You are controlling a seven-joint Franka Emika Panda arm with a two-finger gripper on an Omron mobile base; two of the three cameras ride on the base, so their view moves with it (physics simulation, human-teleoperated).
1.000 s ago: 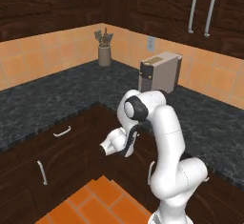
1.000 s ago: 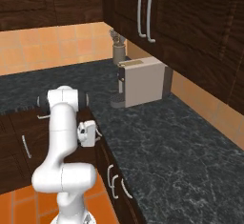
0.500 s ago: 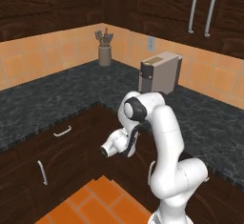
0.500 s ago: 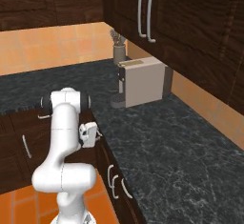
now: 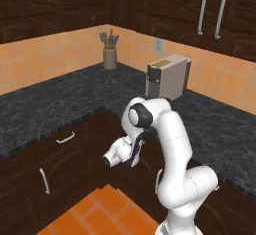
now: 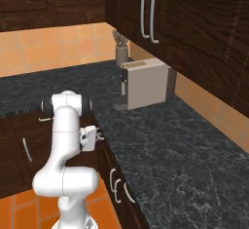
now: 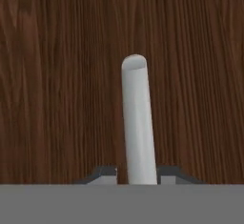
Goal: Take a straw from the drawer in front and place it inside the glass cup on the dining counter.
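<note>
The drawer front [image 7: 57,75] is dark-brown wood and spans the hand view. Its silver bar handle [image 7: 138,123] runs up from between my two fingertips. My gripper [image 7: 137,174] is shut on this handle, one dark fingertip [image 7: 107,173] on each side of it. In the left base view the white hand [image 5: 117,154] reaches under the edge of the black counter [image 5: 50,109]. In the right base view the gripper [image 6: 98,135] presses against the drawer face below the counter edge. The straw, the glass cup and the dining counter are out of view.
A beige coffee machine [image 5: 167,76] and a grey utensil holder [image 5: 109,54] stand on the black speckled counter. Another drawer handle [image 5: 65,137] and a cabinet door handle [image 5: 45,180] are to the left. Wall cabinets hang above; orange floor tiles [image 5: 100,211] lie below.
The jaws have gone from wide open to closed around the drawer handle. The arm has barely shifted.
</note>
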